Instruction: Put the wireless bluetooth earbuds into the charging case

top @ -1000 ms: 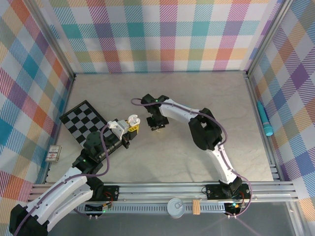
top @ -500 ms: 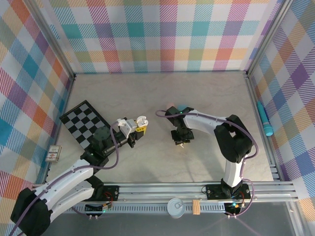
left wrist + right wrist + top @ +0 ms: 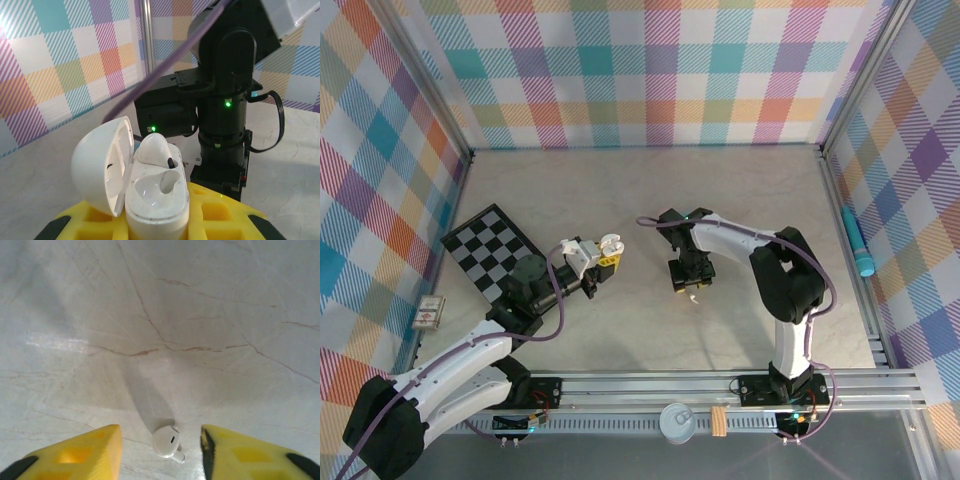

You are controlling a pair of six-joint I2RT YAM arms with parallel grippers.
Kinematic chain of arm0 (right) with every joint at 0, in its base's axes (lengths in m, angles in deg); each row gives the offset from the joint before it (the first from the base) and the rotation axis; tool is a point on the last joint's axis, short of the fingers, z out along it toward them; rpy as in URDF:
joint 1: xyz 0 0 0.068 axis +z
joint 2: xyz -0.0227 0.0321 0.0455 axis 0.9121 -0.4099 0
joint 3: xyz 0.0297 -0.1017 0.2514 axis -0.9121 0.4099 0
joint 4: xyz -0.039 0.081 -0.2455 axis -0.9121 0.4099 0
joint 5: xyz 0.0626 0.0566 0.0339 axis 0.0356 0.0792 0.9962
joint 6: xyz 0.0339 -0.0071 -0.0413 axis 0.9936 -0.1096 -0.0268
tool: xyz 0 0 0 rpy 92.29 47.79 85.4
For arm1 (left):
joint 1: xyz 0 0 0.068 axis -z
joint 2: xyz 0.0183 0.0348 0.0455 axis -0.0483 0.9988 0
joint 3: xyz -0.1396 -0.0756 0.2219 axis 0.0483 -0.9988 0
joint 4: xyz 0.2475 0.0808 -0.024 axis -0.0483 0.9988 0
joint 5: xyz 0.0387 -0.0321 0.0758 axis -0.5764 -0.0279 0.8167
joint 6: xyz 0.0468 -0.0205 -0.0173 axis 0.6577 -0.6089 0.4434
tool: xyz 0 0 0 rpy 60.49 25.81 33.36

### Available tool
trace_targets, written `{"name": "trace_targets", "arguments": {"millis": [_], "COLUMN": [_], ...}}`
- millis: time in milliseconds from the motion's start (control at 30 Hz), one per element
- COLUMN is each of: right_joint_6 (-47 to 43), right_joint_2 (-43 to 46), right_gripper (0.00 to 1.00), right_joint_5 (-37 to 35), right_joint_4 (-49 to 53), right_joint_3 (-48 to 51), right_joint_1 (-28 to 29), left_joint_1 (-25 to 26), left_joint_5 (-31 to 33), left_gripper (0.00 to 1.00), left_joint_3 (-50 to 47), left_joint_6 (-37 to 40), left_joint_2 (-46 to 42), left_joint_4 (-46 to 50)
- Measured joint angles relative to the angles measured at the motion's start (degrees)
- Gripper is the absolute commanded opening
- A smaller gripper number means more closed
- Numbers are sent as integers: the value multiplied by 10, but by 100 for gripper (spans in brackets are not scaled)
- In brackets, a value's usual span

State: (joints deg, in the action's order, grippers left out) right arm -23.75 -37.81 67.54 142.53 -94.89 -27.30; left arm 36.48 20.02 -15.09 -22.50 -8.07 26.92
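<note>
My left gripper [image 3: 603, 252] is shut on a white pebble-shaped charging case [image 3: 155, 195] with its lid swung open to the left. One white earbud [image 3: 152, 149] sits in the far socket; the near socket is bare. My right gripper [image 3: 689, 287] points down at the table, open, in the middle of the top view. A second white earbud [image 3: 167, 442] lies on the marble table between its yellow fingers [image 3: 90, 452], touching neither. From above that bud [image 3: 692, 296] is a tiny white speck under the gripper.
A black-and-white checkered board [image 3: 492, 246] lies at the left. A small card-like item [image 3: 429, 313] rests by the left rail. A teal pen-like stick [image 3: 857, 242] lies outside the right rail. The right arm's black wrist [image 3: 222, 110] stands close behind the case.
The right gripper, shifted right from near the case a second ago, is now over the loose earbud. The left gripper with the case has barely moved.
</note>
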Motion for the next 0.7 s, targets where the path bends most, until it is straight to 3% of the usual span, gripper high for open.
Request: {"name": "trace_targets", "arguments": {"millis": [400, 700], "right_joint_6": [-76, -91], "right_joint_2": [-111, -162], "right_gripper": [40, 37], "right_joint_5": [28, 19], "right_joint_4": [162, 209], "right_joint_3": [-140, -166], "right_joint_1": [-2, -2], "left_joint_1": [0, 0], "left_joint_5": [-19, -23], "left_gripper": [3, 3], "left_joint_3": [3, 2], "left_joint_6": [36, 42], "left_joint_2": [10, 10], "left_joint_4": [-11, -28]}}
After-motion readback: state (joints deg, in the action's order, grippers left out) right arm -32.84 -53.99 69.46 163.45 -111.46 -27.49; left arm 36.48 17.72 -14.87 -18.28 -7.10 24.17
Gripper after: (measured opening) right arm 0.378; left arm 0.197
